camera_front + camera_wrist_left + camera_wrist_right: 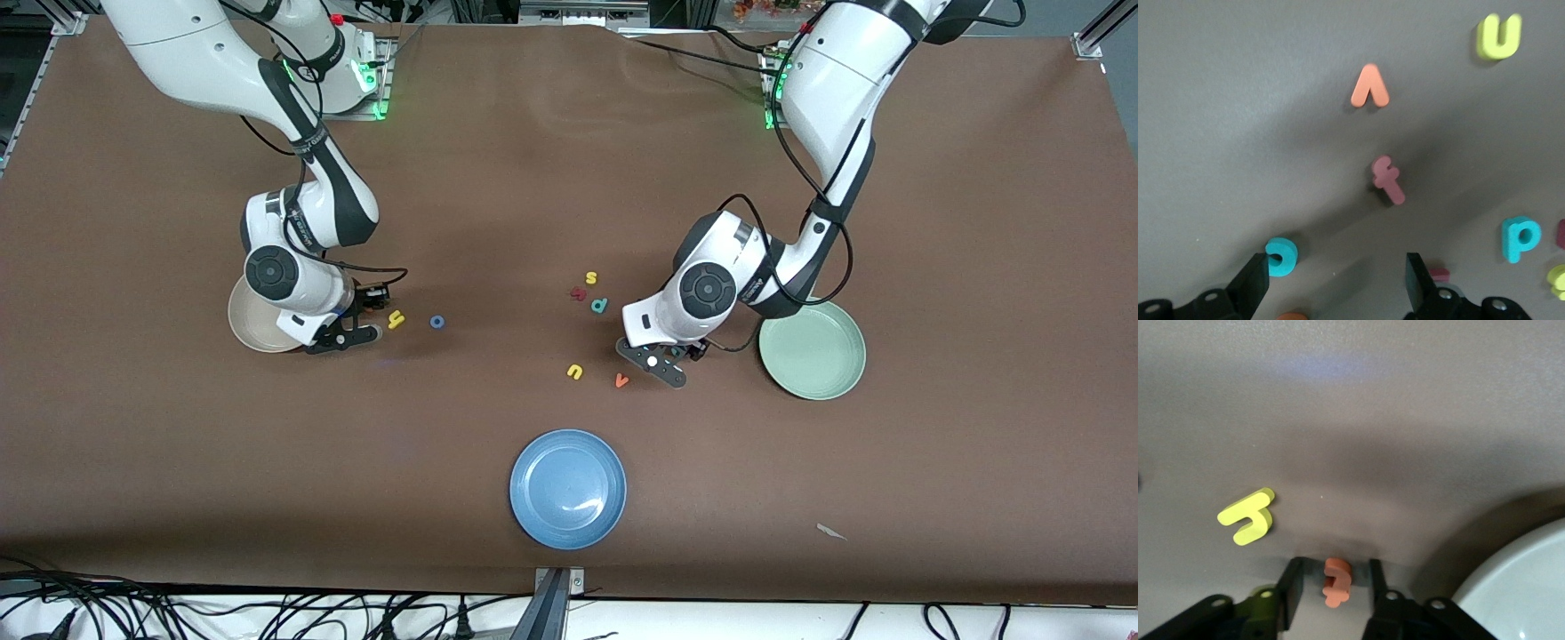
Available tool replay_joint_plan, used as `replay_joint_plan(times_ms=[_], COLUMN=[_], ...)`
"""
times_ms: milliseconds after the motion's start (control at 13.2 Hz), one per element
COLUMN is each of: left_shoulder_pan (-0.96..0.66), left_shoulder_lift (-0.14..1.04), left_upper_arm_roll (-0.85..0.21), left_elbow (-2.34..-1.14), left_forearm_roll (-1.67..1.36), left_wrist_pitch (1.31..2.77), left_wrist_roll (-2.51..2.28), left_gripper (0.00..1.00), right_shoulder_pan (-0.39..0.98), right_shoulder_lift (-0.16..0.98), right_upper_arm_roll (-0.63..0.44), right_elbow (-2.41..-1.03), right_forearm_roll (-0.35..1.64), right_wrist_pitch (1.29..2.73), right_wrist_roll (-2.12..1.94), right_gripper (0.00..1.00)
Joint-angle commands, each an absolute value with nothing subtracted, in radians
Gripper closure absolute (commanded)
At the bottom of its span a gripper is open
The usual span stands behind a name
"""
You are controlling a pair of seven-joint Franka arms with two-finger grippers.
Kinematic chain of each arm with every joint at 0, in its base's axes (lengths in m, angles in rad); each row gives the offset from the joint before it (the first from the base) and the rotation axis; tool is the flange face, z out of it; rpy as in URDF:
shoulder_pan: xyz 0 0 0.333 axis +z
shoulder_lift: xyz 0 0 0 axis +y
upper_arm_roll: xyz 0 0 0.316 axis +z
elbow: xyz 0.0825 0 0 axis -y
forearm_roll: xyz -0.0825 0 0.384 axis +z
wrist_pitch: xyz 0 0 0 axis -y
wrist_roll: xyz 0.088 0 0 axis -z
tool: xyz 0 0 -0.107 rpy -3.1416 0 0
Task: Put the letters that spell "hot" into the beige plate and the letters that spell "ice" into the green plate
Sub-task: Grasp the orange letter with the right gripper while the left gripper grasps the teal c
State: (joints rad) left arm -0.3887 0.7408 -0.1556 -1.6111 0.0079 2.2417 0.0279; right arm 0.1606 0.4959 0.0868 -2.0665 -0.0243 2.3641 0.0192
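Note:
My right gripper (357,334) is down at the table beside the beige plate (253,331), closing, with the orange "t" (1337,581) between its fingers and a gap on each side. The yellow "h" (396,319) and the blue "o" (436,322) lie just past it, toward the table's middle. My left gripper (656,363) stands open low over the table beside the green plate (813,349). The teal "c" (1281,257) lies against one of its fingers (1255,280). A short dark-red bar (1439,273) peeks out by the other finger, and an orange letter's edge (1293,316) shows under the hand.
A pink "f" (1388,180), an orange "v" (621,380) and a yellow "u" (574,372) lie near my left gripper. A yellow "s" (590,278), a dark-red letter (579,292) and a teal "p" (599,306) lie farther from the camera. A blue plate (568,488) sits near the front edge.

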Motion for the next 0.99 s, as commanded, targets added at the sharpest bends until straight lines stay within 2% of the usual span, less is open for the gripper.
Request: replay_joint_plan(times_ms=[0,228,303,531,683,910], left_shoulder_pan=[-0.384,-0.377,-0.374,-0.364,-0.365,-0.364], left_shoulder_lift=[0.738,0.741,0.744,0.747,0.75,0.759], left_upper_arm_roll=[-0.152,-0.152,-0.152,-0.149,-0.146,-0.146], left_elbow=[-1.634,-1.638,-1.637,-1.637,-1.637,-1.634], left_forearm_roll=[0.037,0.041,0.041,0.041,0.072,0.083], left_wrist_pitch=[2.247,2.25,2.25,2.252,2.253,2.256], left_wrist_roll=[0.061,0.075,0.083,0.11,0.11,0.112], left_gripper=[0.11,0.26,0.27,0.26,0.26,0.26], right_shoulder_pan=[0.156,0.156,0.156,0.156,0.152,0.152], right_shoulder_lift=[0.497,0.497,0.495,0.46,0.416,0.403], right_upper_arm_roll=[0.094,0.094,0.094,0.091,0.075,-0.009], right_elbow=[-2.086,-2.086,-2.086,-2.065,-2.001,-1.869], right_forearm_roll=[-0.017,-0.017,-0.017,-0.014,-0.012,-0.014], right_wrist_pitch=[2.376,2.375,2.373,2.327,2.202,1.992], right_wrist_roll=[-0.002,0.002,0.011,0.015,0.035,0.017], right_gripper=[0.8,0.88,0.95,0.96,0.96,0.95])
